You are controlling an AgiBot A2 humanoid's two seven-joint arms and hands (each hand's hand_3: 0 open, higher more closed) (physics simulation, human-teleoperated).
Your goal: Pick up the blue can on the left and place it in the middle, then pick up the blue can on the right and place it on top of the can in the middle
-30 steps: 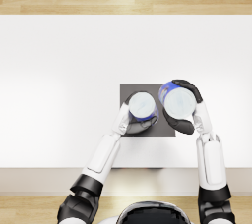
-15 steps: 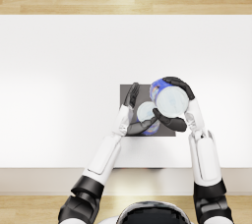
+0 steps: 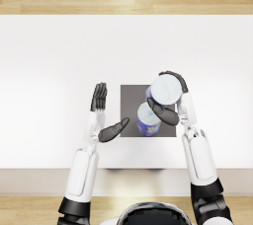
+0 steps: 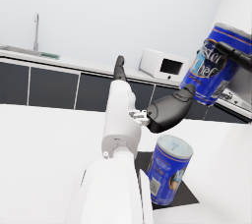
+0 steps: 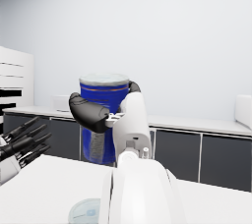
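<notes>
Head view looks steeply down on the white table [image 3: 59, 71]; both wrist views look along their forearms at close range — all three share the held can [image 3: 165, 90].

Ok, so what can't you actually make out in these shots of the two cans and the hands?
- Head view: the held can overlaps the can on the mat, so how far it hangs above is unclear.
- Left wrist view: the held can is cut off at the edge, and only fingers of the right hand show.
- Right wrist view: the forearm hides most of the lower can; the left hand is cut by the edge.
- Left wrist view: can label text too blurred to read fully.
</notes>
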